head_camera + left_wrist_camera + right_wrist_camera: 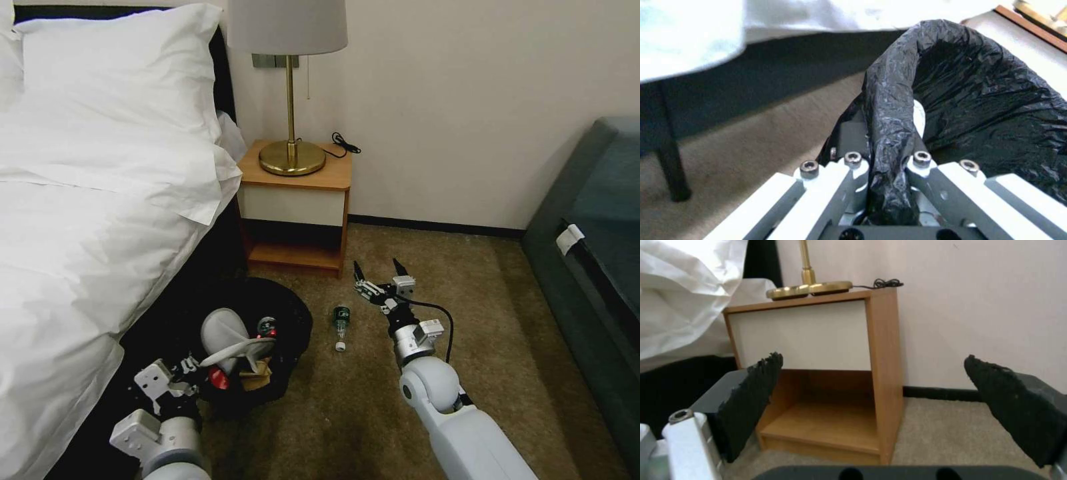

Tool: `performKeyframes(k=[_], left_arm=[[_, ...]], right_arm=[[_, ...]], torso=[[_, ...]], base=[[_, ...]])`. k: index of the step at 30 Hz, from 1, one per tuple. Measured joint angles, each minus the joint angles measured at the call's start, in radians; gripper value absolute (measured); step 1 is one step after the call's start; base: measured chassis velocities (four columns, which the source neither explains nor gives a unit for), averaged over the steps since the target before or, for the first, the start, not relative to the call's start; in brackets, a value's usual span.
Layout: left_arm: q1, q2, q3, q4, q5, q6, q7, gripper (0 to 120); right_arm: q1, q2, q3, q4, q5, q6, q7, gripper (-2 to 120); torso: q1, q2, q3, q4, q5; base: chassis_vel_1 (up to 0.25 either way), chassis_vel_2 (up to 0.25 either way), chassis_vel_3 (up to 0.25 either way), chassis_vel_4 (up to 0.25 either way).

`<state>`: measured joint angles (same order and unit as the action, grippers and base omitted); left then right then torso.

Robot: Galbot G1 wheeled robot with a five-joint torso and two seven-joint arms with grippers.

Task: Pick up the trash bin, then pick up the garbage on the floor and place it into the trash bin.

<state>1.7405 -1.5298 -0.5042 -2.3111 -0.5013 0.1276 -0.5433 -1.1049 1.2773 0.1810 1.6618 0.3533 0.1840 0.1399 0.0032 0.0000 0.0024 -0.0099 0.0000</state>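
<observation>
The trash bin (293, 317), lined with a black bag, hangs tilted beside the bed in the head view. My left gripper (197, 377) is shut on its near rim; the left wrist view shows the fingers (853, 160) clamped on the bag-covered rim (891, 110). Inside the bin lie a white slipper (230, 333), a red can (217, 378) and a brown paper bag (257, 375). A small green bottle (341, 323) lies on the carpet just right of the bin. My right gripper (381, 270) is open, to the right of the bottle and slightly beyond it, facing the nightstand, with nothing between its pads (751, 396).
The bed (87, 220) with white bedding fills the left. A wooden nightstand (297, 200) with a brass lamp (291, 157) stands against the wall ahead. A dark green sofa (593, 267) lines the right. Open carpet (493, 313) lies between them.
</observation>
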Motion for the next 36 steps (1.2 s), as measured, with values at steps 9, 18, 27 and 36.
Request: performKeyframes(k=[9,18,27,36], left_arm=[[-0.003,-0.002,-0.032,0.006,0.000,-0.011,-0.007,4],[0.002,-0.002,-0.026,0.001,0.000,-0.012,-0.007,4],[0.011,0.000,-0.021,-0.009,0.005,-0.013,-0.005,4],[0.013,0.002,-0.023,-0.012,0.005,-0.013,-0.003,4]], right_arm=[[0.005,0.008,0.001,-0.030,-0.031,0.028,-0.019,100],[-0.011,0.009,0.001,-0.032,-0.048,0.033,-0.025,100],[-0.020,0.006,0.000,-0.025,-0.037,0.039,-0.045,100],[-0.008,0.008,-0.014,-0.059,-0.030,0.039,-0.047,100]], torso=[[0.000,0.000,0.000,0.0000,-0.0001],[0.000,0.000,0.000,0.0000,0.0000],[0.000,0.000,0.000,0.0000,0.0000],[0.000,0.000,0.000,0.0000,-0.0001]], base=[[0.000,0.000,0.000,0.000],[0.000,0.000,0.000,0.000],[0.000,0.000,0.000,0.000],[-0.088,0.082,0.093,-0.080]])
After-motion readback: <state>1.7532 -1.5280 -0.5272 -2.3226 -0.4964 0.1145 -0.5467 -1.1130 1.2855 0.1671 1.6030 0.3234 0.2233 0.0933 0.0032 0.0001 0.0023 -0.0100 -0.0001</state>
